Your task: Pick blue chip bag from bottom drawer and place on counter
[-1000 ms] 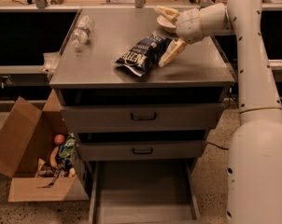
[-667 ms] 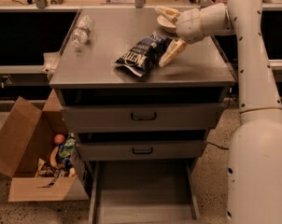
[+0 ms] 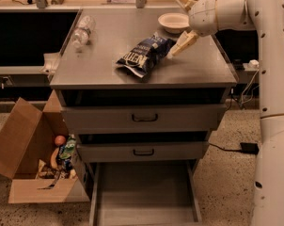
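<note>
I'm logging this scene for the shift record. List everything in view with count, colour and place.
blue chip bag: 1, dark blue with white lettering, lying on the counter near its middle
counter: 1, grey, top of the drawer cabinet
bottom drawer: 1, grey, pulled open at floor level
upper drawers: 2, grey with black handles, above the bottom drawer
bowl: 1, white, counter's back right
plastic bottle: 1, clear, lying at the counter's back left
cardboard box: 1, brown, open on the floor left of the cabinet, small items inside
arm: 1, white, right of the cabinet
gripper: 1, cream, open, above the counter just right of the bag
</note>
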You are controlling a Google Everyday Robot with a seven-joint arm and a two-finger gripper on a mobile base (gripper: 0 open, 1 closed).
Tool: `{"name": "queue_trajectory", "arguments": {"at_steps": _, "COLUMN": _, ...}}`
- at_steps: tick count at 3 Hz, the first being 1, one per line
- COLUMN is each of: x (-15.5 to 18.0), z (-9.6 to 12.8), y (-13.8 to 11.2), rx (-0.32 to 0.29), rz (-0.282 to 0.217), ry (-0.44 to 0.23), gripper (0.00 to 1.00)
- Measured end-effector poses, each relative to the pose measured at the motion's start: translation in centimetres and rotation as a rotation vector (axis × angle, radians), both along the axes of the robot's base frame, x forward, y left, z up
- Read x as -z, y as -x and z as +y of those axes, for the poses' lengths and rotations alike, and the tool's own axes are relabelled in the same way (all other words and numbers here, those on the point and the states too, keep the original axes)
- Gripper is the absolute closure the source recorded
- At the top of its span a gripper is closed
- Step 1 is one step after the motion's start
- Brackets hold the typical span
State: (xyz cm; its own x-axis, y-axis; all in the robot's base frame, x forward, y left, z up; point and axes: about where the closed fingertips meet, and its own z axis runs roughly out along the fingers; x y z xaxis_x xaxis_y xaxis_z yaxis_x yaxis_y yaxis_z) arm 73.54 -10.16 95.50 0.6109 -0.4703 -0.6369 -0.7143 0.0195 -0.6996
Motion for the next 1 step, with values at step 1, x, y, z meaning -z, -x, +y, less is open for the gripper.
{"name": "queue_trajectory", "arguments": {"at_steps": 1, "x": 0.0, "z": 0.0, "y": 0.0, "rx": 0.0, "rz": 0.0, "ry": 0.0, "gripper": 0.0}}
